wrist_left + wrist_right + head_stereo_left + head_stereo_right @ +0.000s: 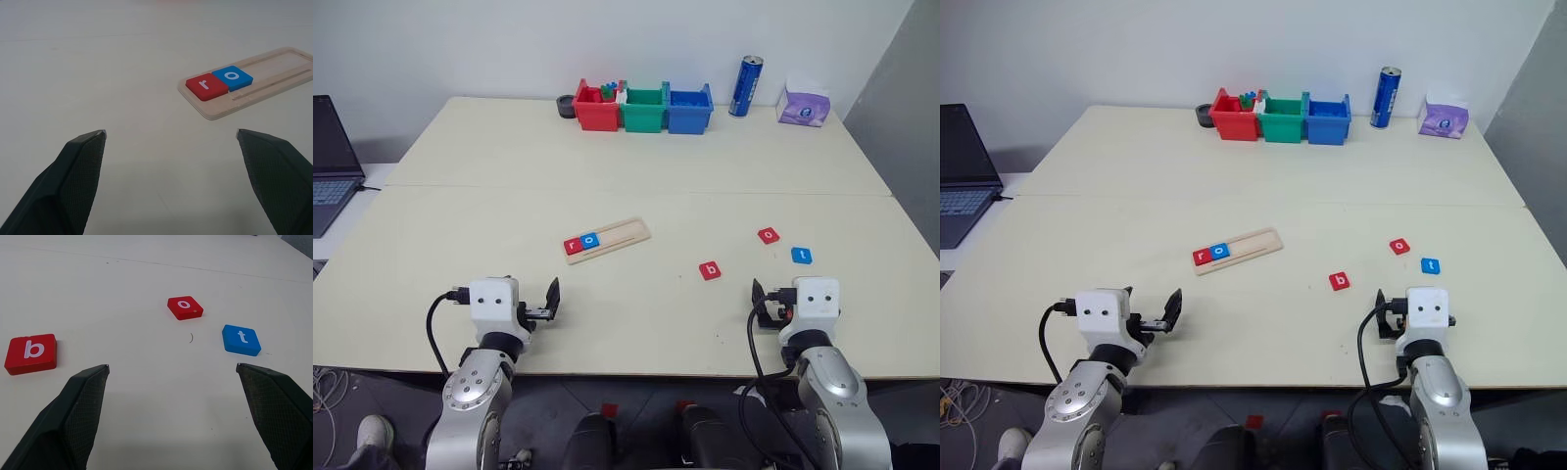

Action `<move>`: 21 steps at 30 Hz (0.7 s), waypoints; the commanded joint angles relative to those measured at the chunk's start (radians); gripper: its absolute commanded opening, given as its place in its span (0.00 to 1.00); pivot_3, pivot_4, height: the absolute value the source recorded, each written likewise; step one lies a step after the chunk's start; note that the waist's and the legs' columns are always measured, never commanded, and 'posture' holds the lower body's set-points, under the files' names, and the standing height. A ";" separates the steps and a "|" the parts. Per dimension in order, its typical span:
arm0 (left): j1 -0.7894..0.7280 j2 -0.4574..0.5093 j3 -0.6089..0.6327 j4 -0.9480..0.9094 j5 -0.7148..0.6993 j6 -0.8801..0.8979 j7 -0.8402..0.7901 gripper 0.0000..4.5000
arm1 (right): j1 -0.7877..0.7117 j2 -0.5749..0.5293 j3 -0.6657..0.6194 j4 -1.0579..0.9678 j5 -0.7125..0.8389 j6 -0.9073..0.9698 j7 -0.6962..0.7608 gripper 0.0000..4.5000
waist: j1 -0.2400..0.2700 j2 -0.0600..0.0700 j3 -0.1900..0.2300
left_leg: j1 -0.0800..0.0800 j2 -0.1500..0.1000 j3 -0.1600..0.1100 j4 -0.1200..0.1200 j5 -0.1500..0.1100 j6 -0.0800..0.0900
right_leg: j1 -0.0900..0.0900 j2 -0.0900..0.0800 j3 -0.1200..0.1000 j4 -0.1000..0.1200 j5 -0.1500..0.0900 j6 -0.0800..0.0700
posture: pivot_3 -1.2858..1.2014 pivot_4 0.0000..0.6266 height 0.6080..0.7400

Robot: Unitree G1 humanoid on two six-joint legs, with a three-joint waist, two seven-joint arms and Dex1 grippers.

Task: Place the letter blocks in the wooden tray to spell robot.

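The wooden tray [608,239] lies mid-table, holding a red "r" block [573,246] and a blue "o" block [589,240] at its left end. Loose on the table to the right are a red "b" block [709,271], a red "o" block [769,235] and a blue "t" block [801,256]. My left gripper [171,134] hovers open near the front edge, short of the tray and holding nothing. My right gripper [172,368] is open too, short of the three loose blocks, with nothing between its fingers.
Red [595,108], green [644,108] and blue [689,109] bins stand at the table's back edge, with a blue can [745,86] and a purple tissue pack [803,104] to their right. A laptop [331,162] sits off the left side.
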 commanded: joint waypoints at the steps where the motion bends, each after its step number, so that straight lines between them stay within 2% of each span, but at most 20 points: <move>1: -0.001 0.003 0.000 -0.043 -0.002 -0.017 -0.005 1.00 | -0.003 -0.003 -0.008 -0.022 -0.005 -0.030 -0.005 0.98 | 0.000 0.000 0.000 | 0.000 0.000 0.000 0.000 0.000 0.000 | 0.000 0.000 0.000 0.000 0.000 0.000 | 0.52 0.24 1.00; 15: -0.025 0.013 0.008 -0.037 -0.011 -0.015 -0.011 1.00 | -0.039 -0.017 0.002 -0.028 -0.001 -0.026 0.014 0.98 | 0.000 0.000 0.000 | 0.000 0.000 0.000 0.000 0.000 0.000 | 0.000 0.000 0.000 0.000 0.000 0.000 | 0.52 0.24 1.00; 18: -0.092 0.069 0.047 0.002 -0.073 -0.003 -0.088 1.00 | -0.117 -0.081 -0.007 -0.040 0.110 0.038 0.153 0.98 | 0.000 0.000 0.000 | 0.000 -0.001 0.000 0.000 0.000 0.000 | 0.000 0.000 0.000 0.000 0.000 0.000 | 0.52 0.24 1.00; 21: -0.194 0.174 0.064 0.086 -0.110 -0.002 -0.191 1.00 | -0.203 -0.201 0.018 -0.043 0.243 0.097 0.357 0.98 | -0.001 0.000 0.000 | 0.002 -0.002 0.000 0.001 0.000 0.000 | 0.002 0.002 -0.001 0.000 0.000 0.000 | 0.52 0.24 1.00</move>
